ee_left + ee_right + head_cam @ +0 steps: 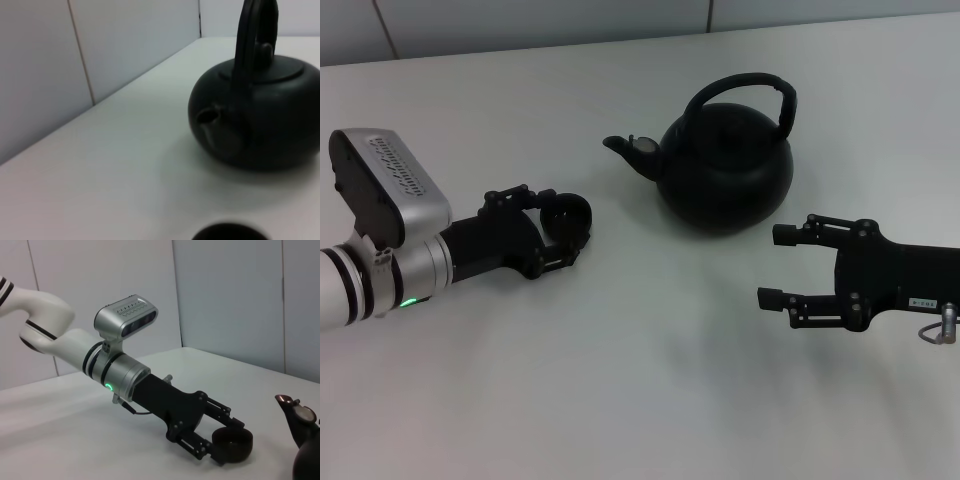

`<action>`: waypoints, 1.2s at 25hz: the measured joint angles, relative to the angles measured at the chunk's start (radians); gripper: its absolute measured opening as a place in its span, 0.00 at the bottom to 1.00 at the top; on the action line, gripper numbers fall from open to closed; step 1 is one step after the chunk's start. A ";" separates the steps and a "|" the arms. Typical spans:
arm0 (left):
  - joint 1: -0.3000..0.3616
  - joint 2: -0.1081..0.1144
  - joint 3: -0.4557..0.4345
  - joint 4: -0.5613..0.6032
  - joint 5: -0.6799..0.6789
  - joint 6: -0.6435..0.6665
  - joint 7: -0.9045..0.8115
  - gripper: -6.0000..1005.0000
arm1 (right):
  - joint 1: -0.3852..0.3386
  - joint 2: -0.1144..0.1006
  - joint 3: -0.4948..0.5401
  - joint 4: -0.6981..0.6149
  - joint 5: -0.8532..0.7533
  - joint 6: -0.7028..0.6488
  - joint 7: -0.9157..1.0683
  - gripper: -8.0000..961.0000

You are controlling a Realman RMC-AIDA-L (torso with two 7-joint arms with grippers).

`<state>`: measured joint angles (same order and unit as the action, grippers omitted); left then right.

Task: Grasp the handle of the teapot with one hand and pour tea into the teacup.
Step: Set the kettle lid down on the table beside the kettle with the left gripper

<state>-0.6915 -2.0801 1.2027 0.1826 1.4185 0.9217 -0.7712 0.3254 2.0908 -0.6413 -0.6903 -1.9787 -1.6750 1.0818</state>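
The matte black teapot (725, 170) stands at the back middle of the table, its arched handle (740, 85) upright and its spout (625, 148) pointing to my left. My left gripper (570, 222), on the silver-sleeved arm, lies low on the table left of the pot, its fingers closed around the small black teacup (575, 212). The right wrist view shows this grip (227, 440) on the cup (232, 444). My all-black right gripper (768, 266) is open and empty, just front-right of the pot. The left wrist view shows the pot (260, 115), its handle (250, 45) and the cup's rim (230, 234).
The white table (640, 400) stretches bare in front of both grippers. A pale panelled wall (520, 20) runs along the table's far edge. The left arm's silver camera housing (385, 185) rises above its wrist.
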 joint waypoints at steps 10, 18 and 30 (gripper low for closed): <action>0.009 0.000 0.000 0.005 -0.002 0.007 0.001 0.80 | -0.001 0.000 0.000 0.000 0.000 0.000 0.000 0.85; 0.048 0.003 0.002 0.050 -0.002 0.079 -0.006 0.80 | -0.001 -0.001 0.000 0.000 -0.002 0.000 -0.004 0.85; 0.188 0.009 -0.007 0.203 -0.004 0.191 -0.057 0.80 | -0.001 -0.002 0.001 0.000 0.000 0.000 -0.007 0.85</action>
<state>-0.5035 -2.0707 1.1958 0.3857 1.4148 1.1131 -0.8279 0.3240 2.0892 -0.6402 -0.6903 -1.9787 -1.6752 1.0745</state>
